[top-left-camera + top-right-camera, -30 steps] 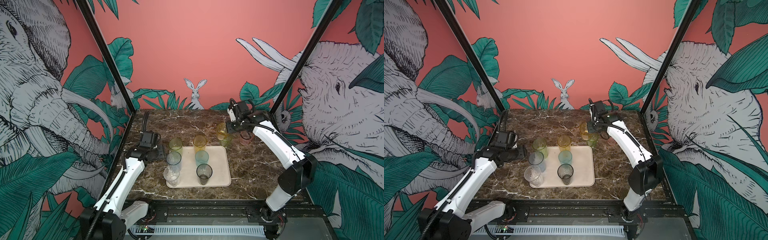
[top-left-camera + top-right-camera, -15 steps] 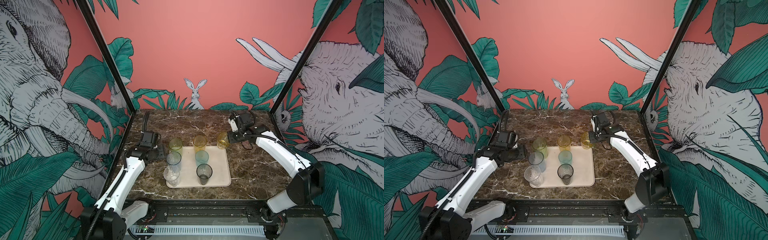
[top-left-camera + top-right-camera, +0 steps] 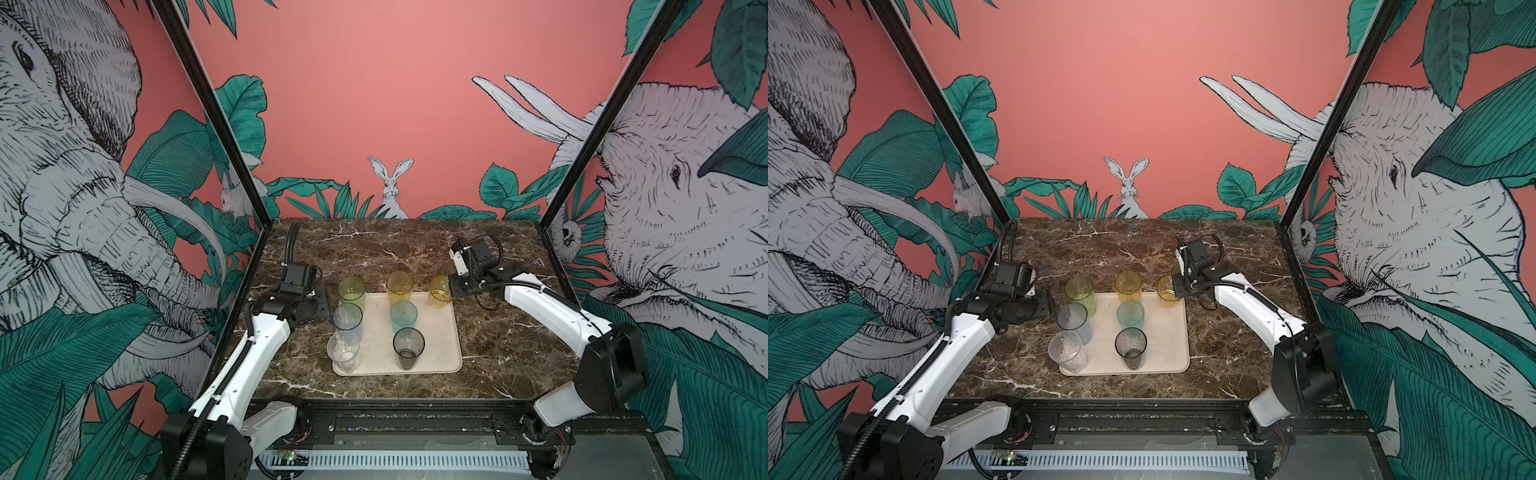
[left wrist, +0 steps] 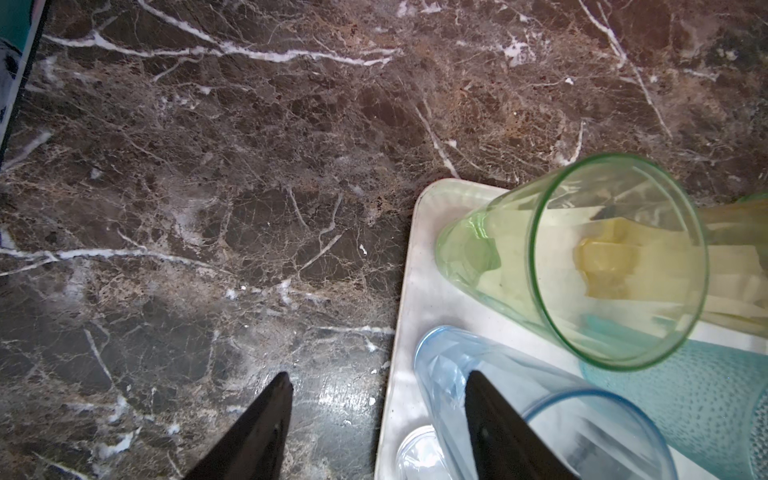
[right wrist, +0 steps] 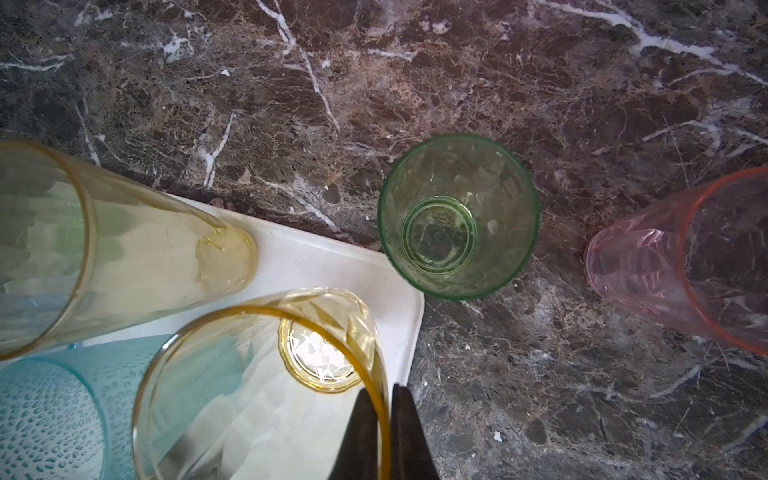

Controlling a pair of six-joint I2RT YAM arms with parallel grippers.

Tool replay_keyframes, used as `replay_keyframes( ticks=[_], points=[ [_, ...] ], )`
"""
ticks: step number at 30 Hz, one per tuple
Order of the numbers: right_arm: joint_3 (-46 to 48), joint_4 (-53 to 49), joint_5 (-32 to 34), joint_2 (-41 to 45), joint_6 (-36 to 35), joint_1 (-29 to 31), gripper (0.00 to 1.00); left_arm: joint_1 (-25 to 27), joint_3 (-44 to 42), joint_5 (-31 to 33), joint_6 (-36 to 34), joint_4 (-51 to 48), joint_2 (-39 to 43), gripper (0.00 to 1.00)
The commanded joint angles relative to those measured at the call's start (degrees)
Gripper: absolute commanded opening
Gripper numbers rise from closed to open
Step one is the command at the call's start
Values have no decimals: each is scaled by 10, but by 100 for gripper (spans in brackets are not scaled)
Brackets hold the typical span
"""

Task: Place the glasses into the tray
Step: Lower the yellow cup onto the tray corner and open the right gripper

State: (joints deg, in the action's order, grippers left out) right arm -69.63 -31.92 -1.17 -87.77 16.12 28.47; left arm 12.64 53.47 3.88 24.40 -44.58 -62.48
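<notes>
cream tray (image 3: 436, 336) sits mid-way across the dark marble table (image 3: 511, 357), with two columns of three upright tumblers on it.
near row: clear tumbler (image 3: 343, 353) at the near left corner, smoky grey tumbler (image 3: 409, 347) to its right.
middle row: pale blue tumbler (image 3: 348, 318), teal tumbler (image 3: 403, 313).
far row: tall yellow-green tumbler (image 3: 351, 293) at the far left corner, tall amber tumbler (image 3: 400, 286) beside it.
left gripper (image 4: 378, 374): jaws apart, nothing between them, low just off the tray's left edge, about level with the middle and far rows. in the left wrist view one finger is over bare marble and the other overlaps the pale blue tumbler's wall. can't tell if it touches.
right gripper (image 5: 384, 415): pinched on the rim of the short amber tumbler (image 5: 266, 374), one finger inside the rim, one outside. its base is over the tray's far right corner. can't tell if it's seated or just above.
past that corner, off the tray on marble: short green tumbler (image 5: 457, 216) just beside the tray corner, pink tumbler (image 5: 681, 257) near it, not touching. the right gripper mostly hides both in the top views.
</notes>
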Motion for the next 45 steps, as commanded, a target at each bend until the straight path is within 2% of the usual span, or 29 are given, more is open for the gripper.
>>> replay_keyframes(
  ticks=[1,15,35,45],
  points=[
    [2,39,8,-17,4,4,0,-3,4,-1,5,1,1,68],
    [2,49,5,-68,2,4,0,-3,3,-3,4,5,-6,68],
    [3,52,13,-91,5,4,0,-3,-7,-8,8,10,-4,68],
    [-12,27,9,-86,7,4,19,-3,-9,-10,11,12,-3,68]
  ],
)
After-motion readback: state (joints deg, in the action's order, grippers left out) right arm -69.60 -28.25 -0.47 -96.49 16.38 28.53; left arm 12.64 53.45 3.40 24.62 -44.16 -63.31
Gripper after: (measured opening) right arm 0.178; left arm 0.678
